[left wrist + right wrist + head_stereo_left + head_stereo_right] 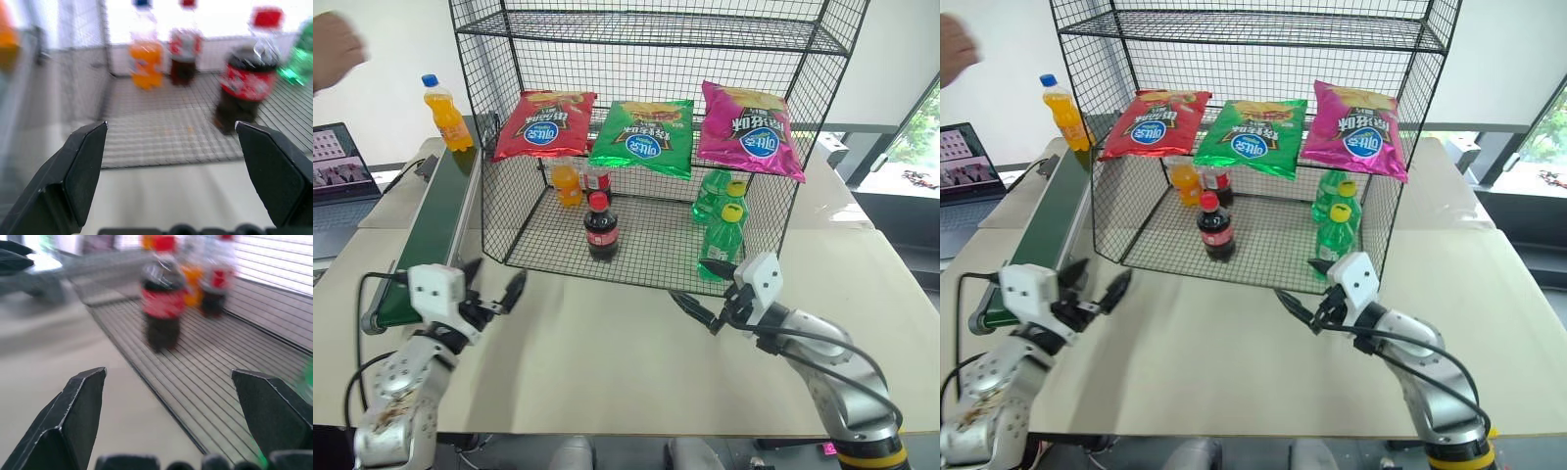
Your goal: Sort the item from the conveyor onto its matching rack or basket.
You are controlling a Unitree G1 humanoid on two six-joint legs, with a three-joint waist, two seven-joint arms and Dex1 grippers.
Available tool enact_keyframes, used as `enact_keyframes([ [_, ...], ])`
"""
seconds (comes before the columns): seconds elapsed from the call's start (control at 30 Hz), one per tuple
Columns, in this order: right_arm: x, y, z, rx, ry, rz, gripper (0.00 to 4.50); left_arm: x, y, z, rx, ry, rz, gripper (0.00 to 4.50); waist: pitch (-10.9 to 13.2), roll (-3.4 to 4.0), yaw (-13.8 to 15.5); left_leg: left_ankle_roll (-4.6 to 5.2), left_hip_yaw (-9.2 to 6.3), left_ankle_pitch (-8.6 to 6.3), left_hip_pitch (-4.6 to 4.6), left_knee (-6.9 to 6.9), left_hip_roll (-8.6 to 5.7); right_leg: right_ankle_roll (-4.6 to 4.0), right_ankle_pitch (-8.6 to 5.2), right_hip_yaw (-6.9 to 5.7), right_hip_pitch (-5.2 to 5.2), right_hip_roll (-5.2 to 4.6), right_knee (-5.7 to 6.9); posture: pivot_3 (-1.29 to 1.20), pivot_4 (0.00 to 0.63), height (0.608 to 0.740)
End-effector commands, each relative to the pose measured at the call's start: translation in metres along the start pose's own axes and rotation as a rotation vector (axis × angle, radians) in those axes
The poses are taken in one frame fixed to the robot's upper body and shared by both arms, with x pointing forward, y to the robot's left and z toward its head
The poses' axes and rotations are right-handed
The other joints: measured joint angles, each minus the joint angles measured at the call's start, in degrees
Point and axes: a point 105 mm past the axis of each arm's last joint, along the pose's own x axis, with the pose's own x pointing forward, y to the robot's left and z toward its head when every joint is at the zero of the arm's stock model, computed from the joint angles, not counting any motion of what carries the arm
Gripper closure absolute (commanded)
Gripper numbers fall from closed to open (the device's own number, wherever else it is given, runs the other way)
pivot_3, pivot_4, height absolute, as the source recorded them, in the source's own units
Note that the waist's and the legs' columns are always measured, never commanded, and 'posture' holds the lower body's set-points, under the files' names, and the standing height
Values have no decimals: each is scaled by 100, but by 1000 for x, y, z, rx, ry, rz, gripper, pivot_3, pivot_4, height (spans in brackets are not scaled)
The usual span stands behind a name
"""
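Item: orange drink bottle (445,115) upright at the conveyor's (435,230) far end, unpicked; my left gripper (494,294) and right gripper (705,311) both spread wide and empty over the middle of the table; next, I judge, left reaches up-belt

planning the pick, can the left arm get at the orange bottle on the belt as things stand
Probably yes. The orange bottle stands alone at the far end of the belt, outside the wire cage, and the left gripper, fingers open, is beside the belt's near end, though it looks a long stretch.
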Motion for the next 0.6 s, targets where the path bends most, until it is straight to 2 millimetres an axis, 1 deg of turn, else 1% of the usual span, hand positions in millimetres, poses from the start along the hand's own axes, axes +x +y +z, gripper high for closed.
enact_keyframes([
  [0.03,11,24,37,18,-96,241,0,-12,30,31,7,-105,172,49,0,0,8,0,-1,0,0,2,0,-4,2,0,1,0,0,0,150,738],
  [0.13,25,32,61,-8,-144,391,0,-21,50,36,17,-134,297,49,0,-1,19,0,-2,0,0,5,-3,-7,4,-2,2,-1,-1,0,150,738],
  [0.2,34,35,71,-22,-164,450,0,-23,61,37,19,-144,352,49,0,-3,34,0,-2,0,0,7,-4,-9,6,-3,2,-1,0,0,150,738],
  [0.3,44,38,82,-33,-192,518,0,-24,74,36,31,-151,410,49,-1,-7,37,0,-4,0,-1,7,-3,-12,7,-7,2,-1,-1,0,150,738],
  [0.4,54,41,95,-53,-229,586,0,-23,81,32,29,-145,420,49,-1,-6,22,0,-2,0,-2,6,-4,-14,9,-5,0,-2,0,0,150,738],
  [0.6,60,42,108,-79,-266,632,0,-24,97,29,21,-145,451,49,-1,-6,26,0,-3,0,-3,3,-4,-15,10,-6,-5,-2,3,0,150,738],
])
